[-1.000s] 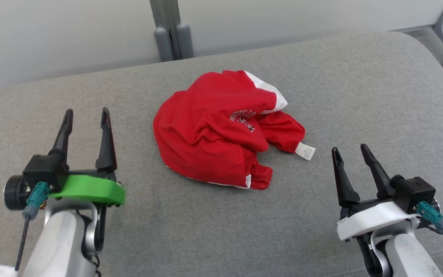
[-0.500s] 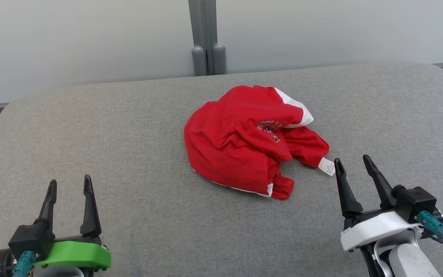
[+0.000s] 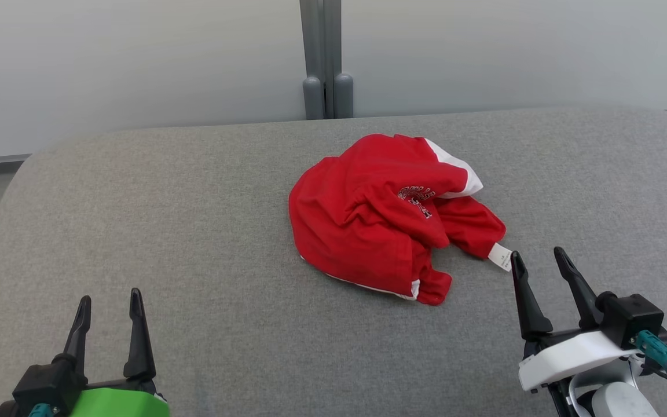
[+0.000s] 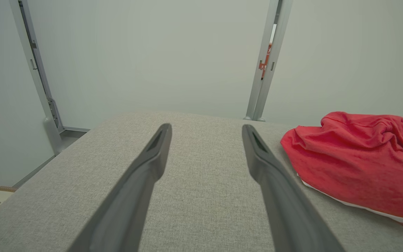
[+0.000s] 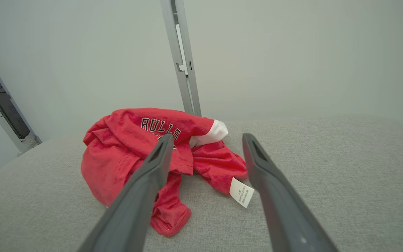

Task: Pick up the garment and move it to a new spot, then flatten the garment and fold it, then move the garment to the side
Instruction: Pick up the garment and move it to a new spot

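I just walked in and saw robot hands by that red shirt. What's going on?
A robot looks about to pick up the crumpled red shirt, which lies in a heap on the grey cushion. Nothing is holding it yet. The right gripper is open, its fingers pointing at the shirt, close by the white tag. The left gripper is open too, farther off over bare cushion.
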`<state>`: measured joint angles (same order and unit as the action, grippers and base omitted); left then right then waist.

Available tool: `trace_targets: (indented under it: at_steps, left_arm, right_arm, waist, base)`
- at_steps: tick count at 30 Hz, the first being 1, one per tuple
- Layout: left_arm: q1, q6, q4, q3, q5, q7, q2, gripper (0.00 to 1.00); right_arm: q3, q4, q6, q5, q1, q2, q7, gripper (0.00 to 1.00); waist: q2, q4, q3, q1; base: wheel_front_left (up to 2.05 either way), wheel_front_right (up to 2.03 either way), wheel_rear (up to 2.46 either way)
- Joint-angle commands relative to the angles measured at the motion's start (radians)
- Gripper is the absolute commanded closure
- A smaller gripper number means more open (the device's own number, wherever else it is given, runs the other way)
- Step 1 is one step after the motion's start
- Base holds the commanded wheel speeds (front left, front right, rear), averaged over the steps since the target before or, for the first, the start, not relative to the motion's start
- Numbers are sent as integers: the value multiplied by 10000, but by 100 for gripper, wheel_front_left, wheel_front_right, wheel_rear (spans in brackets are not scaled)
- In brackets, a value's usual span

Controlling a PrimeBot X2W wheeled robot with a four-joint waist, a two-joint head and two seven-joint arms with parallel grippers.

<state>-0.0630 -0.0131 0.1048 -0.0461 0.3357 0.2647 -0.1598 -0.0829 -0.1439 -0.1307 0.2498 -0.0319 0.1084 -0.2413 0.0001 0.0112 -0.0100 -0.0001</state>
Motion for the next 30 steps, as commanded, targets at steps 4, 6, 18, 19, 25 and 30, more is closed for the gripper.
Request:
trace_targets:
  at_steps: [4,6,18,19,25,30]
  left_arm:
    - [-125,209,157,143,-105,-5,68,0]
    - [-94,230,227,173,-180,-5,72,0]
    - [73,414,465,380,-459,-5,343,0]
    - [105,450,476,381,-485,-7,371,0]
    - [575,687,627,134,-733,-5,462,0]
    - [1397,957,940,-553,-949,-5,561,0]
  right_arm:
    - [51,57,-1,-66,141,-36,69,0]
    - [50,64,-1,-73,155,-64,77,0]
    - [22,-6,-1,55,99,-23,91,0]
    - [17,3,-1,50,94,-31,94,0]
    - [9,24,-1,40,33,-31,97,0]
    - [-49,26,-1,74,-83,-34,90,0]
  waist:
    - [-1,31,-23,1]
    - [-1,27,-33,1]
    - [-1,-84,-24,1]
    - [-1,-103,-20,1]
    - [-1,-200,63,1]
    - [-1,-355,254,1]
  base:
    - [0,0,0]
    - [0,0,0]
    - [0,0,0]
    - [0,0,0]
    - [0,0,0]
    - [0,0,0]
